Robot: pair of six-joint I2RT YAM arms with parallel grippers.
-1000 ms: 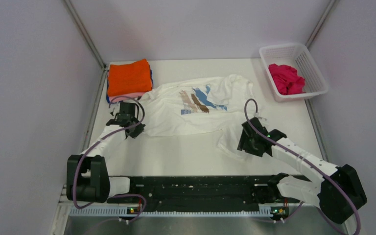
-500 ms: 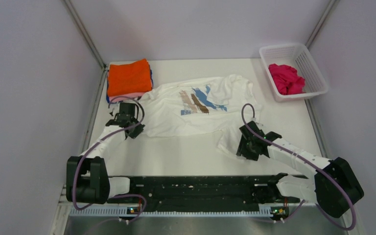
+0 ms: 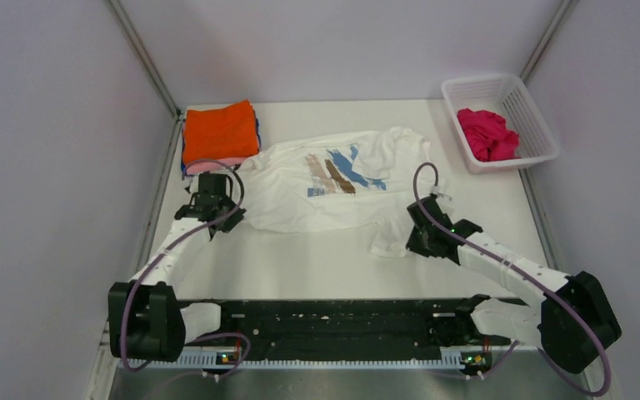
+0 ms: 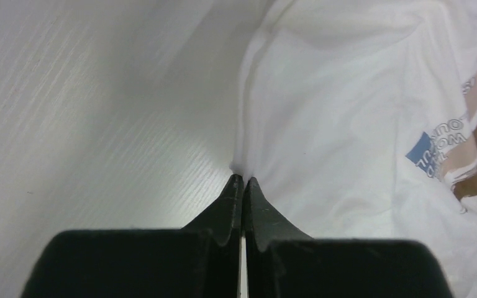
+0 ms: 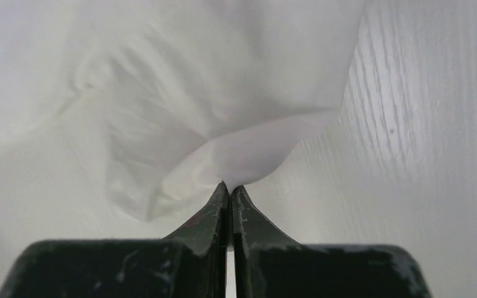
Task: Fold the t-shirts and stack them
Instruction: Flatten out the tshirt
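A white t-shirt (image 3: 333, 179) with a blue, brown and tan print lies spread across the middle of the table. My left gripper (image 3: 217, 218) is shut on its near left edge; in the left wrist view the white hem (image 4: 239, 162) runs right into the closed tips (image 4: 243, 180). My right gripper (image 3: 419, 242) is shut on a fold of the same shirt at its near right corner (image 5: 248, 155), cloth pinched at the tips (image 5: 228, 186). A folded stack with an orange t-shirt (image 3: 219, 131) on top sits at the back left. A magenta t-shirt (image 3: 487, 133) lies crumpled in the basket.
The white lattice basket (image 3: 523, 110) stands at the back right corner. Grey walls close in the table on the left, back and right. Pink and blue edges show under the orange shirt (image 3: 208, 165). The black arm rail (image 3: 333, 321) runs along the near edge.
My right gripper has closed on the near right corner of the white shirt and drawn it slightly back. The left gripper stayed shut, shifting a little.
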